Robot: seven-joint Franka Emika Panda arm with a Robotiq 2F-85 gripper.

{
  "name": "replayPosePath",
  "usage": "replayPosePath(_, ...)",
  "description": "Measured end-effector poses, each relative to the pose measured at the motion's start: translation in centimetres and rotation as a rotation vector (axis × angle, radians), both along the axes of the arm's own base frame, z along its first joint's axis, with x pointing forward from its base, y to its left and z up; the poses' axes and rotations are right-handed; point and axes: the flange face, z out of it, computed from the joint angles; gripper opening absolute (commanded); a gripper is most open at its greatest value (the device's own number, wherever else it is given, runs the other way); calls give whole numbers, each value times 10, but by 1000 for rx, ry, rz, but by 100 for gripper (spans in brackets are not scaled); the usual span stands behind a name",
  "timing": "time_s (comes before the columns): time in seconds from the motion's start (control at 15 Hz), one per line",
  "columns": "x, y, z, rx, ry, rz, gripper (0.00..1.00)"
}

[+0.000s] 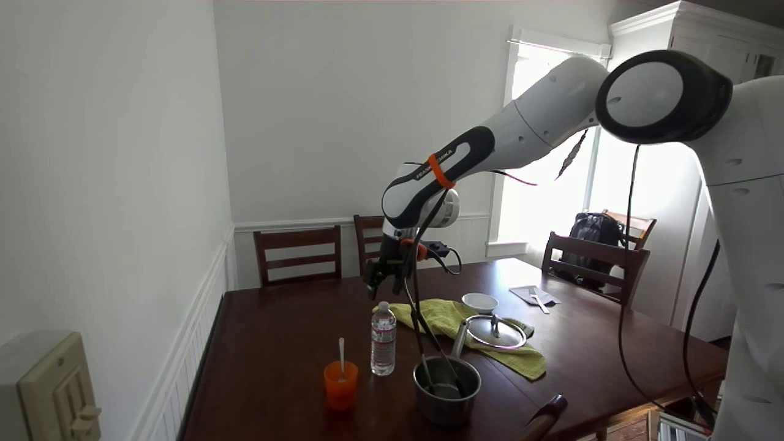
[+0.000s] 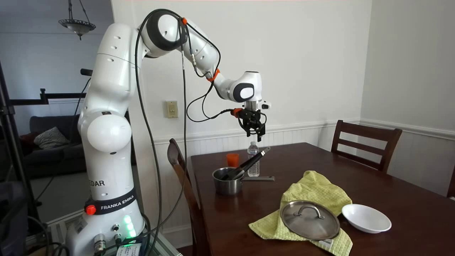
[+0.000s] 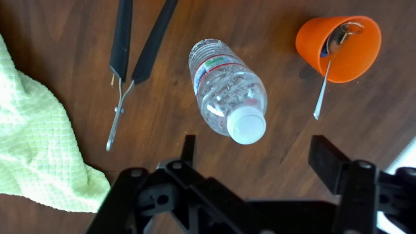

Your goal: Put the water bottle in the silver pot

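Observation:
The clear water bottle (image 1: 383,358) with a white cap stands upright on the dark table. It also shows in an exterior view (image 2: 253,170) and in the wrist view (image 3: 227,84). The silver pot (image 1: 446,407) stands near the bottle with its handle pointing away, and it also shows in an exterior view (image 2: 227,187); it is out of the wrist view. My gripper (image 3: 253,146) is open and empty. In both exterior views the gripper (image 1: 384,290) (image 2: 254,137) is above the bottle's height, apart from it. In the wrist view the cap lies just ahead of the gap between the fingers.
Black-handled tongs (image 2: 249,164) lean in the pot, their ends sticking out towards the bottle. An orange cup (image 1: 340,392) with a spoon stands beside the bottle. A green cloth (image 2: 320,190), a metal lid (image 2: 309,222) and a white bowl (image 2: 367,219) lie farther along the table.

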Motion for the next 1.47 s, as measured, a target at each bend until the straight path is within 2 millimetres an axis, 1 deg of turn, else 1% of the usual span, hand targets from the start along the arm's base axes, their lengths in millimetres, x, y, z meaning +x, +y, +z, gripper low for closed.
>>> replayPosePath(0.07, 1, -1, -5, 5, 22, -7, 79)
replayPosePath(0.27, 5, 1, -14, 19, 77, -24, 71)
replayPosePath(0.33, 6, 1, -15, 22, 88, -28, 70)
replayPosePath(0.4, 7, 2, -16, 25, 96, -32, 67)
replayPosePath(0.47, 8, 3, -16, 26, 102, -35, 67)
replayPosePath(0.53, 9, 4, -16, 28, 106, -37, 61)
replayPosePath(0.6, 10, 4, -16, 27, 106, -39, 62)
replayPosePath(0.73, 13, 5, -15, 24, 103, -40, 56)
replayPosePath(0.8, 14, 5, -15, 23, 101, -40, 54)
replayPosePath(0.87, 15, 6, -14, 20, 100, -40, 50)
replayPosePath(0.93, 16, 6, -15, 17, 100, -43, 51)
replayPosePath(1.0, 16, 7, -15, 11, 102, -44, 46)
replayPosePath(1.07, 16, 8, -16, 4, 105, -45, 36)
replayPosePath(1.13, 16, 9, -17, -5, 108, -46, 24)
replayPosePath(1.27, 17, 11, -18, -23, 112, -49, 8)
replayPosePath(1.47, 17, 12, -18, -53, 115, -53, 8)
